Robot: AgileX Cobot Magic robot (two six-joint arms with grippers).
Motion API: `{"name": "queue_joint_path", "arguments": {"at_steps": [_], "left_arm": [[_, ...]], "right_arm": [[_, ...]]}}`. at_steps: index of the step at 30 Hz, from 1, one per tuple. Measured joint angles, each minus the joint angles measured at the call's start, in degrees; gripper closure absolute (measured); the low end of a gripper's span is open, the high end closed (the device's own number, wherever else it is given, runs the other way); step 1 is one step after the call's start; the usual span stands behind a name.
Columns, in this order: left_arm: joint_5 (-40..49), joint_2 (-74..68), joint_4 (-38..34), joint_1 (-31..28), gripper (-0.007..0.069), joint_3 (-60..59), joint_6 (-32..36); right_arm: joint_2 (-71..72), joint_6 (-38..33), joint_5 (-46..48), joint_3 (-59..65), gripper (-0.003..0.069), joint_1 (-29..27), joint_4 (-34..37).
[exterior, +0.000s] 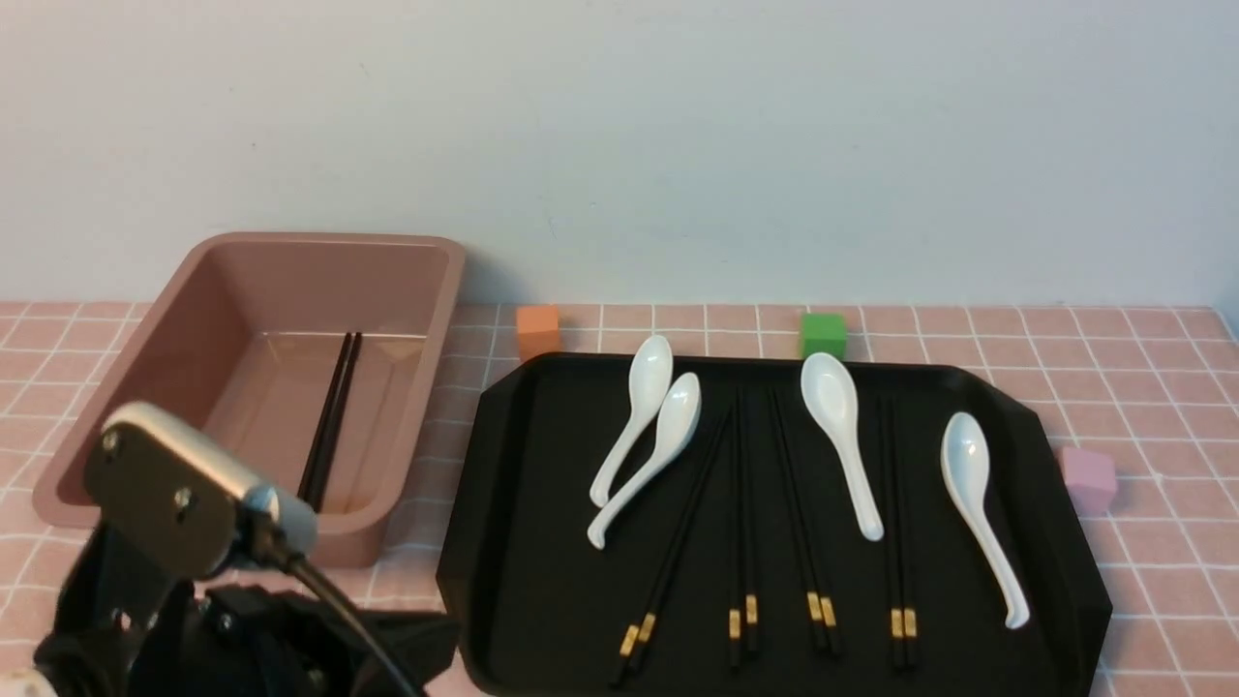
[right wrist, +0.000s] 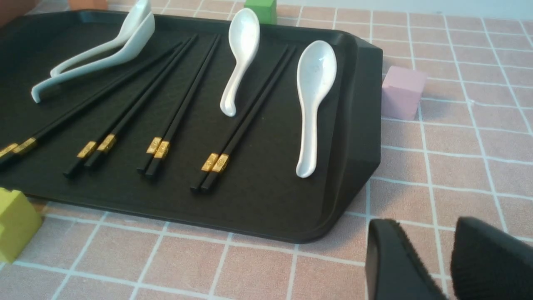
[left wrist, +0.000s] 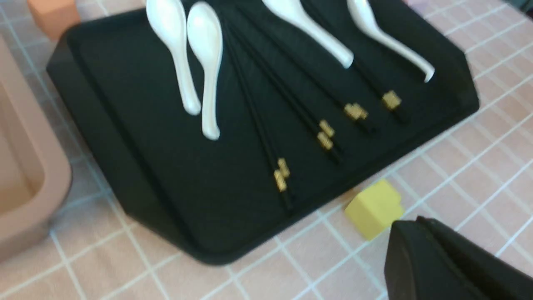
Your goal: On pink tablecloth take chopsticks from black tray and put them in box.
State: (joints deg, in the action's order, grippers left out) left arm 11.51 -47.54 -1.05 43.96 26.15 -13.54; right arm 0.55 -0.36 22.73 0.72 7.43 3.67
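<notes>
While the deep dusty brownish-pink plastic box stands at the left of the front view, a large shallow matte black tray with cut-off corners lies near it, both on the pink tablecloth with its grid of thin white lines. Inside the box, one pair of thin black chopsticks rests on the floor, the two sticks side by side and leaning slightly.

The tray carries four more pairs of gold-banded black chopsticks, their banded ends towards the robot's side. The leftmost pair slants, the next stands nearly straight, the third tilts the other way and the fourth is almost straight again. Four white ceramic spoons share the tray: two lie close together left of the chopsticks, one sits between the third and fourth pairs, and one lies near the right wall.

Around the tray are small coloured cubes: an orange cube and a green cube along the far side, a pink cube beside the right wall, and a yellow block by the near edge.

The left gripper has its jaws closed together with nothing in them. The right gripper has its jaws parted, with only tablecloth showing between them.
</notes>
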Motion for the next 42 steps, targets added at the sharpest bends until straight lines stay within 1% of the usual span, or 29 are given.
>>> {"name": "queue_joint_path", "arguments": {"at_steps": [15, 17, 19, 21, 22, 23, 25, 28, 29, 30, 31, 32, 33, 34, 35, 36, 39, 42], "left_arm": [[-0.79, -0.48, 0.42, 0.0, 0.0638, -1.94, 0.05], [-1.16, 1.21, 0.67, 0.0, 0.0638, -3.87, 0.35], [-2.41, 6.46, 1.05, -1.44, 0.0638, -7.59, 0.84], [-3.92, 12.28, 0.69, -4.47, 0.0638, -10.81, 1.07], [-4.05, 12.9, 0.62, -4.85, 0.0638, -11.12, 1.07], [-4.72, 18.11, 0.41, -8.69, 0.0638, -13.6, 1.17], [-4.66, 24.54, -0.02, -14.59, 0.0638, -16.41, 1.25], [-2.61, 33.7, -1.17, -24.51, 0.0638, -19.84, 1.25], [-2.39, 34.29, -1.37, -25.17, 0.0638, -20.28, 1.25], [-1.32, 36.56, -1.77, -27.71, 0.0638, -21.14, 1.25], [1.26, 40.82, -2.5, -32.39, 0.0638, -22.77, 1.25], [3.29, 43.76, -2.96, -35.48, 0.0638, -23.93, 1.25], [4.63, 45.49, -3.57, -37.29, 0.0638, -24.67, 1.25], [4.95, 45.84, -3.57, -37.71, 0.0638, -24.86, 1.25], [7.42, 47.58, -4.79, -40.85, 0.0638, -26.29, 1.25], [9.17, 47.92, -5.35, -42.03, 0.0638, -27.0, 1.25], [11.16, 48.04, -6.59, -43.3, 0.0638, -27.8, 1.25], [11.17, 48.09, -7.05, -43.49, 0.0638, -27.84, 1.25]], "right_arm": [[0.0, 0.0, 0.0, 0.0, 0.0419, 0.0, 0.0], [0.0, 0.0, 0.0, 0.0, 0.0419, 0.0, 0.0], [0.0, 0.0, 0.0, 0.0, 0.0419, 0.0, 0.0], [0.0, 0.0, 0.0, 0.0, 0.0419, 0.0, 0.0], [0.0, 0.0, 0.0, 0.0, 0.0419, 0.0, 0.0], [0.0, 0.0, 0.0, 0.0, 0.0419, 0.0, 0.0], [0.0, 0.0, 0.0, 0.0, 0.0419, -0.01, 0.0], [0.0, 0.0, 0.0, 0.0, 0.0419, -0.01, 0.0], [0.0, 0.0, 0.0, 0.0, 0.0419, -0.01, 0.0], [0.0, 0.0, 0.0, 0.0, 0.0419, -0.01, 0.0], [0.0, 0.0, 0.0, 0.0, 0.0419, -0.01, 0.0], [0.0, 0.0, 0.0, 0.0, 0.0419, -0.01, 0.0], [0.0, 0.0, 0.0, 0.0, 0.0419, -0.01, 0.0], [0.0, 0.0, 0.0, 0.0, 0.0419, -0.01, 0.0], [0.0, 0.0, 0.0, 0.0, 0.0419, -0.01, 0.0], [0.0, 0.0, 0.0, 0.0, 0.0419, -0.01, 0.0], [0.0, 0.0, 0.0, 0.0, 0.0419, -0.01, 0.0], [0.0, 0.0, 0.0, 0.0, 0.0419, -0.01, 0.0]]}}
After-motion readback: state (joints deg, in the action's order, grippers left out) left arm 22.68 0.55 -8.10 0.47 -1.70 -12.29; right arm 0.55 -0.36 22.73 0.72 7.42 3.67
